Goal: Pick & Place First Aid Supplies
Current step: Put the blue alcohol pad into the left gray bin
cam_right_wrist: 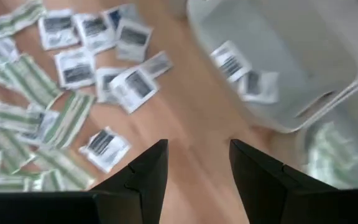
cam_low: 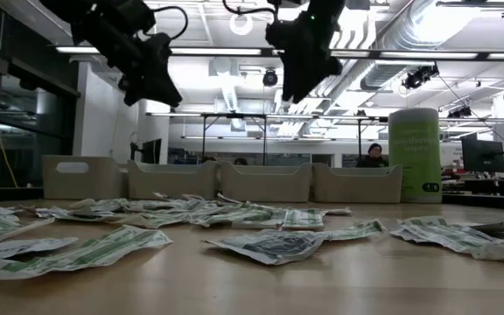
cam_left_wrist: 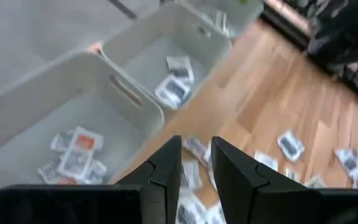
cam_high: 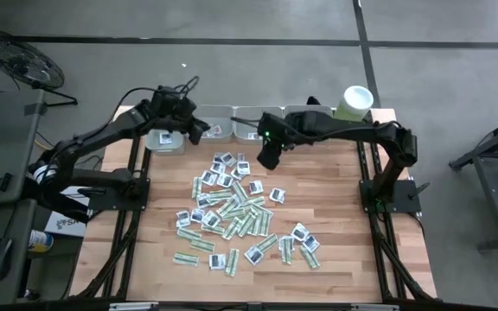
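My left gripper [cam_high: 199, 130] hangs in the air at the far left of the table, just by the near edge of the grey trays [cam_high: 219, 116]. Its two fingers [cam_left_wrist: 166, 168] stand a little apart and there is nothing between them. My right gripper [cam_high: 268, 158] hangs up in the air too, near the far middle of the table, above the far end of the pile. Its fingers [cam_right_wrist: 148, 167] are partly open and they hold nothing.

Under both grippers I see the first aid supplies [cam_high: 236, 212]. They lie all over the wooden table [cam_high: 353, 250] in one big loose heap, from the middle down toward the near side. Some are thin green and white strips [cam_right_wrist: 27, 78]. Others are small white squares with dark marks [cam_right_wrist: 73, 65].

A few white squares already lie inside the trays, some in the far left one [cam_left_wrist: 73, 152] and some in the next one [cam_left_wrist: 176, 84]. A tall green tub [cam_high: 354, 102] with a white lid stands at the far right, beside the trays.
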Motion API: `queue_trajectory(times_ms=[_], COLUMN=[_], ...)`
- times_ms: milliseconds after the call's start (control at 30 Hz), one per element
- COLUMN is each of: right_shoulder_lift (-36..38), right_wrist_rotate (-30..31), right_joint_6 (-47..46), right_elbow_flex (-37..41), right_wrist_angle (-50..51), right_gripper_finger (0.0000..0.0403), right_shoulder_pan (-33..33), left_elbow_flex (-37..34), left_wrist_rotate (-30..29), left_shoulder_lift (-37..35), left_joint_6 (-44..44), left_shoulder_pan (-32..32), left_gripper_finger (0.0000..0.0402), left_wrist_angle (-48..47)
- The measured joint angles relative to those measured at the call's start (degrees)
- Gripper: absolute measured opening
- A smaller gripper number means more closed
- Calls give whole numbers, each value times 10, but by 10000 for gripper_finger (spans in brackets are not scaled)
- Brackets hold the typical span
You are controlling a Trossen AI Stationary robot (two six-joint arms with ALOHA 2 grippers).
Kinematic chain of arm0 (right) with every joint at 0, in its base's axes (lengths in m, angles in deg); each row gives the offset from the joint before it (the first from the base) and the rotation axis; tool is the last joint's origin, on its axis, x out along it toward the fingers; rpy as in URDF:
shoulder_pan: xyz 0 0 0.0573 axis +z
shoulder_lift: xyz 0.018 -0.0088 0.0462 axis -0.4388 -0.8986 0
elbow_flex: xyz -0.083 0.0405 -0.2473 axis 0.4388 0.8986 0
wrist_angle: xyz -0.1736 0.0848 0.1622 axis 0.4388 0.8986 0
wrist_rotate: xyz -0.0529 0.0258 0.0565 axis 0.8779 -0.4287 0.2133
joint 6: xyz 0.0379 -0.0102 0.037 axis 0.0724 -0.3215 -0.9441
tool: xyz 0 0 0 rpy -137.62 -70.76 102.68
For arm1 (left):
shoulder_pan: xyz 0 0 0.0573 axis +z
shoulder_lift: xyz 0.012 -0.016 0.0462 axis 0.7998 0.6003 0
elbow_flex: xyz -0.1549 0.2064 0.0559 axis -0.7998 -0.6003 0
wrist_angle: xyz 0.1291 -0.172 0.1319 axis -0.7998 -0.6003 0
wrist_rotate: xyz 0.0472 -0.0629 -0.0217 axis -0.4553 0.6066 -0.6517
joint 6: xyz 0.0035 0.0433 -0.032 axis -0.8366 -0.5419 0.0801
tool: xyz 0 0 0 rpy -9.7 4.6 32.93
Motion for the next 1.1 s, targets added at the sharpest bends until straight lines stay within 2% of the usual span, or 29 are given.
queue_trajectory(times_ms=[167,333,467,733,933,1100], right_shoulder_lift=[19,46,88,185,243,273], right_wrist_rotate=[-38,-44,-44,-113,-172,-215], right_joint_6=[-25,-39,-44,-98,-137,-195], right_elbow_flex=[65,118,182,330,384,408], right_wrist_angle=[-30,-31,-58,-163,-163,-145], right_gripper_finger=[165,165,165,165,165,165], right_shoulder_pan=[8,9,6,-16,-18,18], left_elbow_flex=[0,0,0,0,0,0], left_wrist_rotate=[-40,-64,-66,-85,-85,-81], left_shoulder_lift=[-19,-24,-23,-23,-23,-23], left_joint_6=[0,-2,-23,-26,-28,-30], left_shoulder_pan=[-57,-94,-95,-94,-94,-94], left_gripper_finger=[88,88,88,88,88,88], left_wrist_angle=[-25,-41,-45,-44,-36,-28])
